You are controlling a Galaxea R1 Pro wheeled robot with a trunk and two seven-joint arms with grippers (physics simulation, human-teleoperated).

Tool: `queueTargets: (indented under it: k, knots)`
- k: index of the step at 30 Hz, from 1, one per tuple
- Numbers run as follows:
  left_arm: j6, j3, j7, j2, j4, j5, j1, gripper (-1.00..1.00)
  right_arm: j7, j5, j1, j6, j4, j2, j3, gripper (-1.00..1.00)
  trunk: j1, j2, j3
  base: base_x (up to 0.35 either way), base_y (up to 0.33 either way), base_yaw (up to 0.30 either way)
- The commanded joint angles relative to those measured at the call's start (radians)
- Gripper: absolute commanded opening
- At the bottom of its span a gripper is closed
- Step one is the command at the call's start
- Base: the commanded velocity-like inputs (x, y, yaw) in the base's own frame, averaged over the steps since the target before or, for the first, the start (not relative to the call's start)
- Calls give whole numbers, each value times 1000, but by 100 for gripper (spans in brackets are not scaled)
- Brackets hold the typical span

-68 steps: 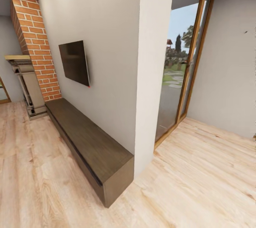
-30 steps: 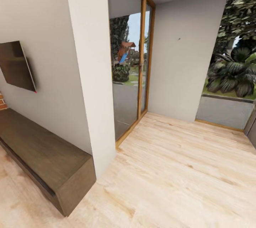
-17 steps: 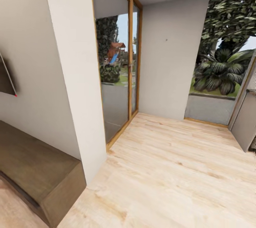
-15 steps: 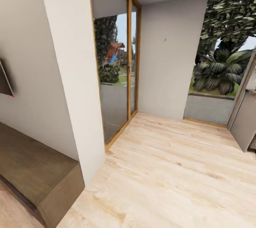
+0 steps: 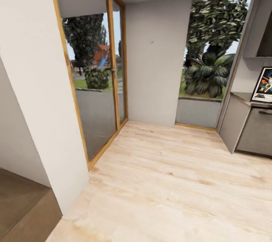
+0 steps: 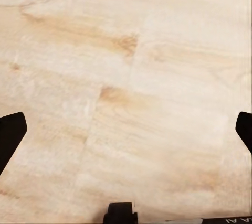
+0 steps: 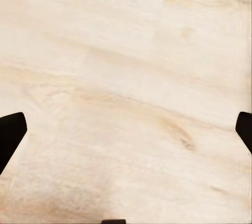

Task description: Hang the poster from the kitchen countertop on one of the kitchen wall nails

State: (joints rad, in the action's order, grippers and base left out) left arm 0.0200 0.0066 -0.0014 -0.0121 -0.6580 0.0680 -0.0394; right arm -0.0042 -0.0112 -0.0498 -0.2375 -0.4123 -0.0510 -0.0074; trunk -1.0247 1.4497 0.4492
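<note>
Poster point(image 5: 265, 89) stands upright at the far right edge of your head view, on the grey countertop point(image 5: 241, 97) and leaning back toward the wall behind it, its right side cut off by the picture's edge. Below the countertop you see grey cabinet fronts point(image 5: 257, 132) with a dark handle near the top. One small dark nail point(image 5: 152, 41) sits on the plain grey wall point(image 5: 156, 60) straight ahead, well apart from the poster, between the wood-framed glass door point(image 5: 96, 83) and the window point(image 5: 211, 57) with leafy plants outside. Pale wooden floor point(image 5: 170, 181) spreads between you and the kitchen corner, and a corner of the dark bench point(image 5: 22, 211) shows at the lower left beside a white wall column point(image 5: 41, 94). Your left gripper point(image 6: 126, 129) hangs over bare floorboards with its fingers spread wide and nothing between them; your right gripper point(image 7: 126, 129) is the same, spread wide over the floor and holding nothing.
</note>
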Motion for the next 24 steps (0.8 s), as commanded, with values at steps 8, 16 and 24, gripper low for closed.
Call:
queueTargets:
  k: [8, 16, 24]
  knots:
    - [1, 1, 0, 0, -2, 6, 0, 100, 0, -1, -1, -3, 1, 0, 0, 100, 0, 0, 1, 220, -188, -300]
    - [1, 1, 0, 0, -2, 6, 0, 100, 0, -1, -1, -3, 1, 0, 0, 100, 0, 0, 1, 75, -34, -210]
    - [1, 1, 0, 0, -2, 6, 0, 100, 0, 0, -1, -5, 1, -6, 1, 100, 0, 0, 1, 288, -2, -21]
